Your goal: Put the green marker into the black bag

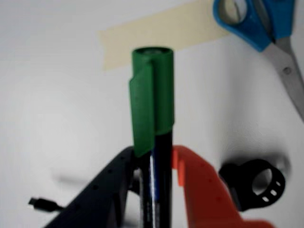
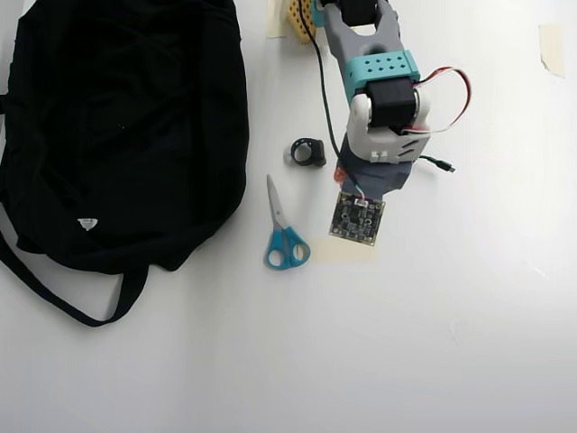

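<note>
1. Gripping the green marker [image 1: 153, 109], the gripper [image 1: 154, 164] is pinching the dark barrel between its black finger [image 1: 102, 190] on the left of the wrist view and its orange finger [image 1: 199, 190] on the right.
2. The marker's bright green cap is sticking out past the fingertips, pointing toward a strip of beige tape [image 1: 161, 35] on the white table [image 1: 47, 95].
3. In the wrist view, blue-handled scissors [image 1: 266, 28] are lying beyond the gripper, toward the upper right, with their grey blades running down the right edge.
4. A small black ring-shaped object [image 1: 256, 183] is sitting just to the right of the orange finger, apart from it.
5. A thin black cable end [image 1: 42, 204] is showing low on the left, beside the black finger.
6. In the overhead view, the arm [image 2: 379, 99] is reaching down from the top edge, and its camera board [image 2: 356, 218] is hiding the gripper and the marker.
7. The black bag [image 2: 126, 126] is lying well apart from the gripper, on the far left of the overhead view, with its strap [image 2: 72, 302] trailing below and a small white tag [image 2: 87, 224] showing.
8. The scissors [image 2: 284, 239] and the black ring [image 2: 308, 152] are lying between the bag and the arm in the overhead view.
</note>
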`<act>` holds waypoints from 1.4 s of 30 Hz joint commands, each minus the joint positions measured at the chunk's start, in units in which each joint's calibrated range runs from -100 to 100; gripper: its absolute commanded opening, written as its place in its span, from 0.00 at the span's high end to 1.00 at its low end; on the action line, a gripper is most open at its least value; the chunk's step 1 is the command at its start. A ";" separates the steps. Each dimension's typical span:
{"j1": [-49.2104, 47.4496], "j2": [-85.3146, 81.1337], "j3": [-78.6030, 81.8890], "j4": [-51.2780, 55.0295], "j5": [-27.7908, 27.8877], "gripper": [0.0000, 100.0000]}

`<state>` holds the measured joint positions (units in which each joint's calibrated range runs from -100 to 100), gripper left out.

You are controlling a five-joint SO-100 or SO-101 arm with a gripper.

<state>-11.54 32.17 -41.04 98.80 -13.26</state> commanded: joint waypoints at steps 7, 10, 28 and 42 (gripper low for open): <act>0.54 -13.91 9.41 0.08 1.09 0.98; 0.47 -17.23 12.83 -0.18 1.15 0.98; 3.83 -35.16 32.41 -0.78 2.35 0.98; 14.68 -40.22 37.89 0.17 3.56 0.98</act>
<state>0.59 -5.44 -3.77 98.54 -10.04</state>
